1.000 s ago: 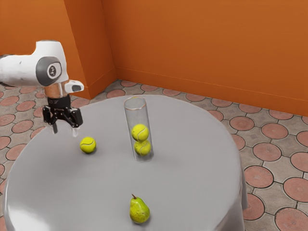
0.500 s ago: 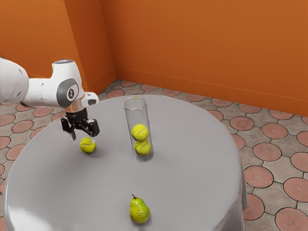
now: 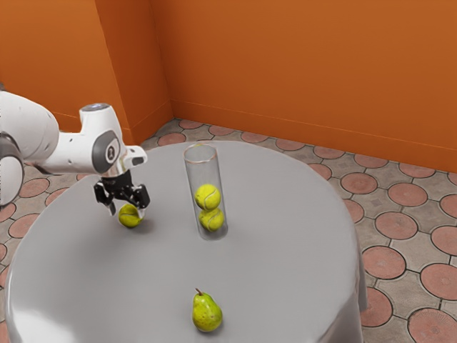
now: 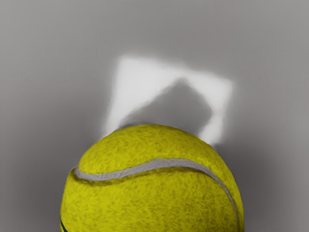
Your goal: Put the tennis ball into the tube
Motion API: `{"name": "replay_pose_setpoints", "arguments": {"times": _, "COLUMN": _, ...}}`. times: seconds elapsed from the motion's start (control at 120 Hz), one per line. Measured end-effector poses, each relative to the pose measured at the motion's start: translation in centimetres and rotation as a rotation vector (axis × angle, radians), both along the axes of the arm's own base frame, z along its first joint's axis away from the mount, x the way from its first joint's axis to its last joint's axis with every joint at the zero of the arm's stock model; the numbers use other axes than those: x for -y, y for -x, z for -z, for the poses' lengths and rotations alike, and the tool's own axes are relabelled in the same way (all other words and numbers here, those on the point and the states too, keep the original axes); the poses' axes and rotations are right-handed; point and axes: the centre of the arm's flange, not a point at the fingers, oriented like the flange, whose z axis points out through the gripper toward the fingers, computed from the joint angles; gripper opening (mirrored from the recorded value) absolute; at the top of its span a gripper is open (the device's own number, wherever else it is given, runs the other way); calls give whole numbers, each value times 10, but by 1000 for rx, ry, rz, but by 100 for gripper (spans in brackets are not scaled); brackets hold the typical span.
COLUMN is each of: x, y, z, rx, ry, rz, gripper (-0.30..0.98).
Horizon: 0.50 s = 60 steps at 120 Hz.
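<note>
Low over the loose tennis ball, my gripper (image 3: 127, 211) stands open in the exterior view, one finger on each side of it. The loose yellow-green ball (image 3: 130, 217) rests on the table, partly covered by the fingers. Under my hand in the wrist view, the same ball (image 4: 154, 193) looms large, with a pale curved seam. Farther to the exterior view's right, a clear tube (image 3: 202, 170) stands upright with two tennis balls stacked in its lower part, the upper ball (image 3: 208, 196) over the lower ball (image 3: 212, 220).
A green pear (image 3: 207, 313) sits on the round grey-covered table (image 3: 278, 250), toward the bottom of the exterior view. Beyond the table's edge are a patterned floor (image 3: 396, 224) and an orange wall (image 3: 307, 71).
My gripper has moved down and toward the exterior view's right, from above and beside the loose ball to around it. The balls, tube and pear have not moved.
</note>
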Motion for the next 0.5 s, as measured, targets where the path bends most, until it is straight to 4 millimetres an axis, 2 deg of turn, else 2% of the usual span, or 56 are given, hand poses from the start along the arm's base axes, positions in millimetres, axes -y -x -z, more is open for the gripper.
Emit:
{"name": "replay_pose_setpoints", "arguments": {"times": 0.175, "x": 0, "y": 0, "z": 15, "rx": -12, "ry": 12, "rz": -8, "gripper": 67}}
{"name": "replay_pose_setpoints", "arguments": {"times": 0.5, "x": 0, "y": -5, "z": 26, "rx": -13, "ry": 21, "rz": -8, "gripper": 66}}
